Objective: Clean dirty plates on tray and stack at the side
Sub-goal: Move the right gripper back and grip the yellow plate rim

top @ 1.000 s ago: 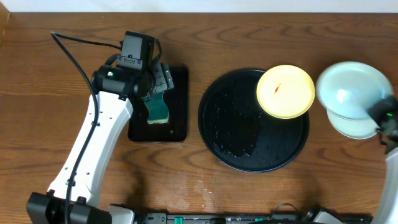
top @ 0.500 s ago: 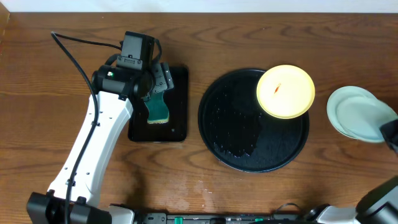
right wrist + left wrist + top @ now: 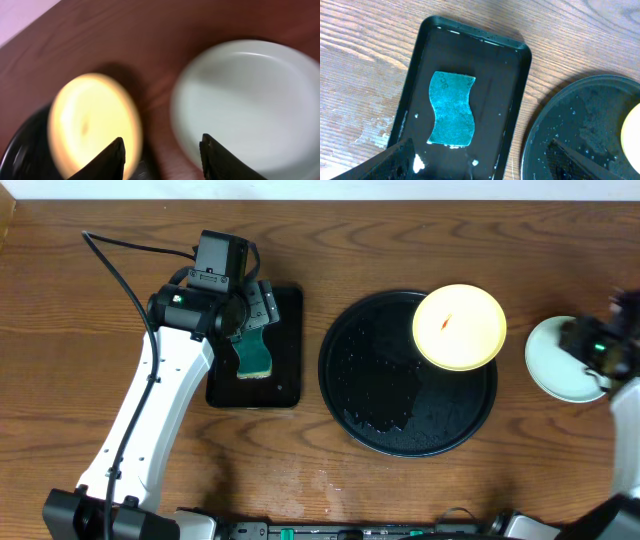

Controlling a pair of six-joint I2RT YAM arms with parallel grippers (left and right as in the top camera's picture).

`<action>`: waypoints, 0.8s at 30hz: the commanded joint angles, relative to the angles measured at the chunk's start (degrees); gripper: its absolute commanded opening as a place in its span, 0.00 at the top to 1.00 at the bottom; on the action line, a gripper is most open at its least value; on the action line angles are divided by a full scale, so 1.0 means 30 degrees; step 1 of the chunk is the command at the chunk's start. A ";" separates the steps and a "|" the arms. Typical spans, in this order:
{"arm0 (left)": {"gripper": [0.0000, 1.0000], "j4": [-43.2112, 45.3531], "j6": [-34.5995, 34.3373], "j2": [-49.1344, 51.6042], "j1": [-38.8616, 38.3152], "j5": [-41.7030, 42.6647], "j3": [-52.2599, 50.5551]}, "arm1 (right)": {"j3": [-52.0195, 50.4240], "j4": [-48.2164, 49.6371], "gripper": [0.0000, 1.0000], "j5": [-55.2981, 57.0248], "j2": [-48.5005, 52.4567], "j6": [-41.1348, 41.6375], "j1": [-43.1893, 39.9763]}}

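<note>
Right pincer (image 3: 161, 143) spread empty above blue plate (image 3: 250, 100); yellow plate (image 3: 459, 327), seemingly smeared, on tray (image 3: 370, 380).

Pale blue round plastic plate (image 3: 548, 368) at 3 o'clock overhead partly hidden under the right gripper (image 3: 580, 345), stack count unclear, right wrist view all blurred, pale yellow round plate (image 3: 92, 125) with a small smear near the middle, glossy black round tray (image 3: 572, 125) cut off at 4 o'clock in left wrist view

Yellow plate (image 3: 459, 327) on tray (image 3: 370, 380), far-right part; pale blue plate (image 3: 552, 368) right of tray, right gripper (image 3: 582, 342) over it.
</note>
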 commanded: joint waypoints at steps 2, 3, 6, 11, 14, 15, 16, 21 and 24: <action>0.15 -0.0058 0.0036 0.0044 0.0000 -0.0095 0.0277 | 0.0153 -0.0138 0.53 0.3053 0.0634 -0.1705 0.3162; 0.16 -0.0058 0.0044 0.0044 0.0000 -0.0095 0.0277 | 0.0153 0.0051 0.53 0.4860 0.1078 -0.1705 0.3876; 0.15 -0.0058 0.0044 0.0044 0.0000 -0.0095 0.0277 | 0.0153 0.1399 0.54 0.8196 0.2725 -0.1727 0.4911; 0.15 -0.0058 0.0044 0.0044 0.0000 -0.0095 0.0277 | 0.0160 0.4153 0.54 0.8852 0.5719 -0.3126 0.4991; 0.15 -0.0058 0.0044 0.0044 0.0000 -0.0095 0.0277 | 0.0160 0.4626 0.54 0.7155 0.6601 -0.3126 0.4998; 0.15 -0.0058 0.0044 0.0044 0.0000 -0.0095 0.0277 | 0.0160 0.4663 0.55 0.6324 0.6841 -0.3118 0.4998; 0.15 -0.0058 0.0044 0.0044 0.0000 -0.0095 0.0277 | 0.0160 0.4656 0.57 0.5712 0.7038 -0.3118 0.4998; 0.15 -0.0058 0.0044 0.0044 0.0000 -0.0095 0.0277 | 0.0160 0.4510 0.97 0.5333 0.7490 -0.2754 0.4991; 0.15 -0.0058 0.0044 0.0044 0.0000 -0.0095 0.0277 | 0.0168 0.4226 0.99 0.5610 0.7067 -0.2608 0.4991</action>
